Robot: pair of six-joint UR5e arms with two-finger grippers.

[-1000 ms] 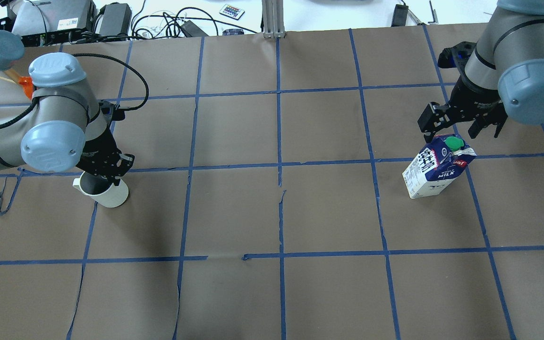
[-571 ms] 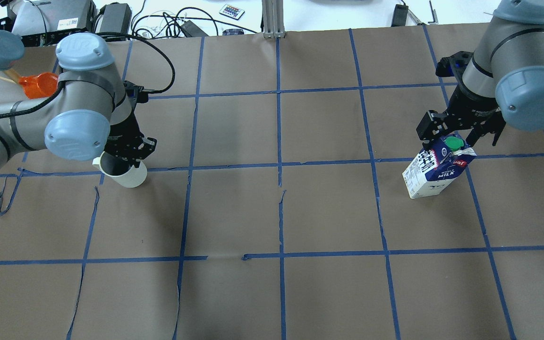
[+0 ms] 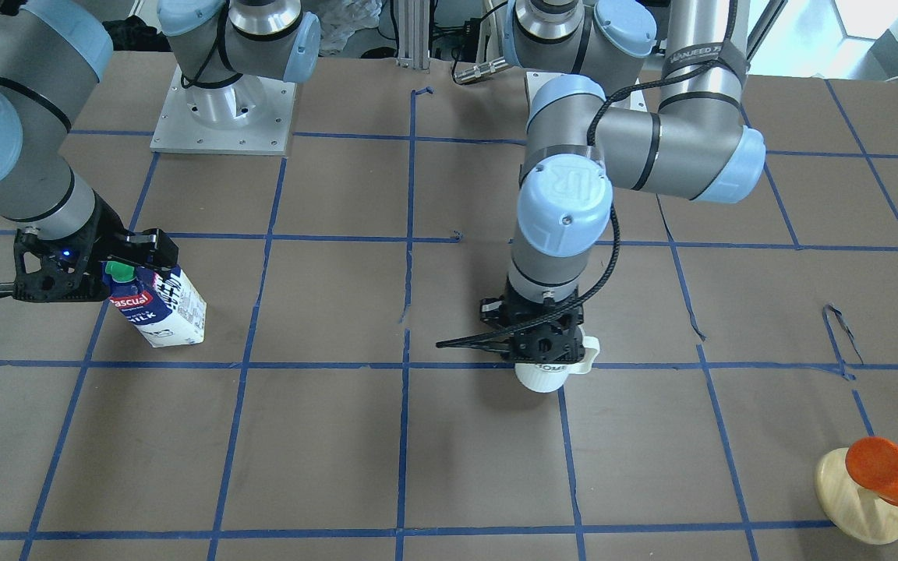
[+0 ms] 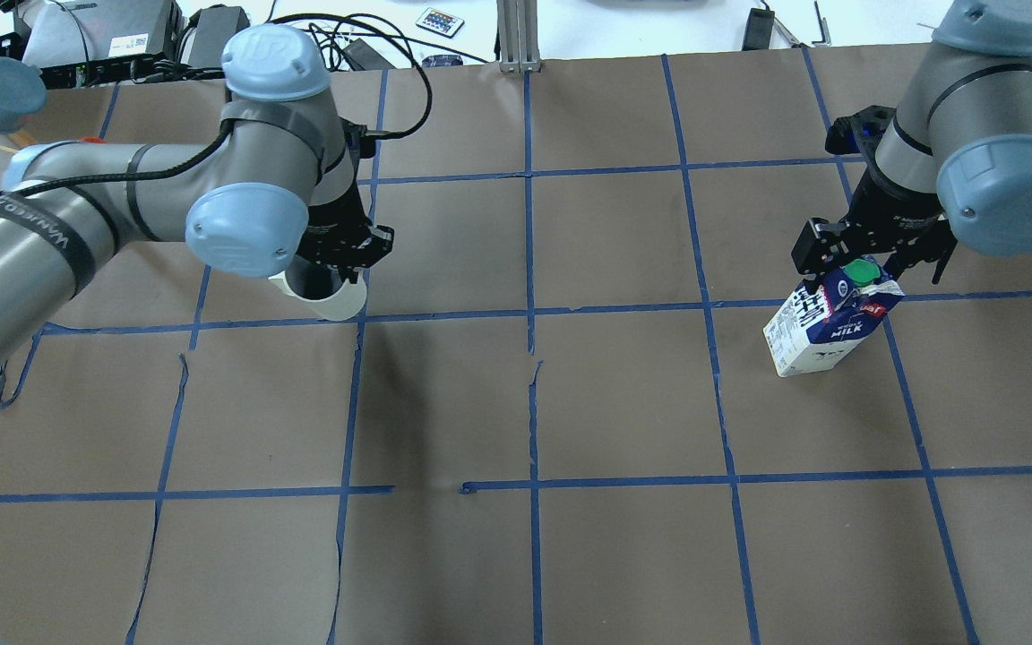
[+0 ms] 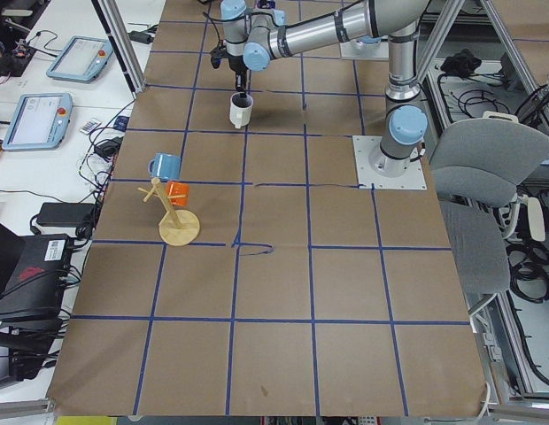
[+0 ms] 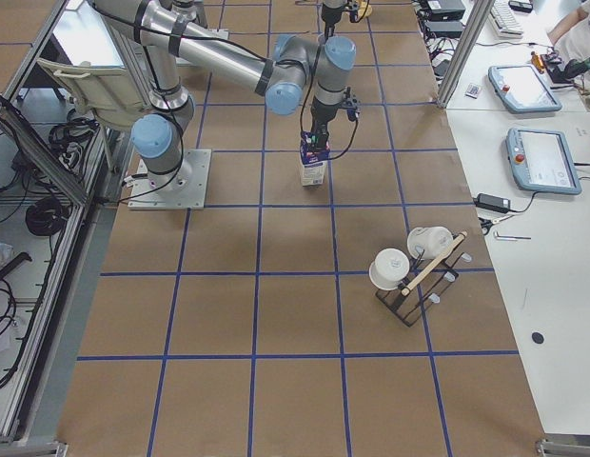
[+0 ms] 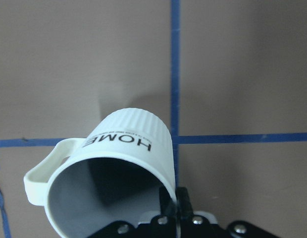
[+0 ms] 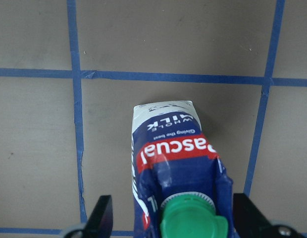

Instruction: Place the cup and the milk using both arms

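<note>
Clamped only at its rim by the left gripper (image 3: 540,344) and held tilted above the table (image 3: 340,467), the cup (image 3: 546,376) could be swung loose by a sharp move, while farther off the standing milk (image 3: 160,310), straddled by the right gripper's (image 3: 108,269) spread fingers, could be toppled if pinched off-centre.

Brown table (image 4: 623,403) gridded with blue tape (image 4: 529,233), grey chair (image 5: 483,164) nearby

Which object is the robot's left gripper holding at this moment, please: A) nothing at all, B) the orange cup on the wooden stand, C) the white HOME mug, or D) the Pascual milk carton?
C: the left gripper is clamped on the rim of the white HOME mug, as the left wrist view shows up close.
</note>
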